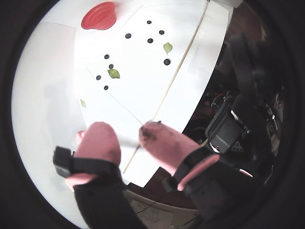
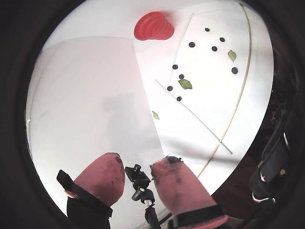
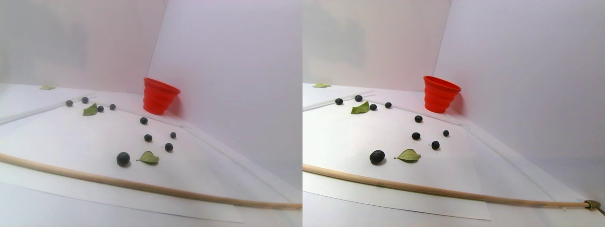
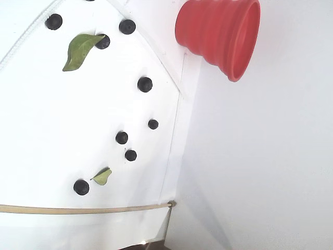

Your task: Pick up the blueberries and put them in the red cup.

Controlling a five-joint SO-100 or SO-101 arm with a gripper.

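Note:
Several small dark blueberries (image 1: 128,36) lie scattered on a white sheet, far ahead of my gripper; they also show in the other wrist view (image 2: 191,44), the stereo pair view (image 3: 123,158) and the fixed view (image 4: 81,187). The red cup (image 1: 99,16) with ribbed sides stands beyond them at the sheet's far corner, near the white walls (image 2: 153,27) (image 3: 159,97) (image 4: 221,34). My gripper (image 1: 126,131) (image 2: 140,162) has pink fingertips. It is open and empty, high above the near end of the table, well apart from the berries.
Green leaves (image 1: 113,73) (image 4: 79,49) lie among the berries. A long wooden stick (image 1: 181,62) (image 3: 142,187) crosses the sheet's near side. Dark equipment (image 1: 228,129) sits past the table's right edge. A small black tripod mount (image 2: 138,177) shows below the fingers.

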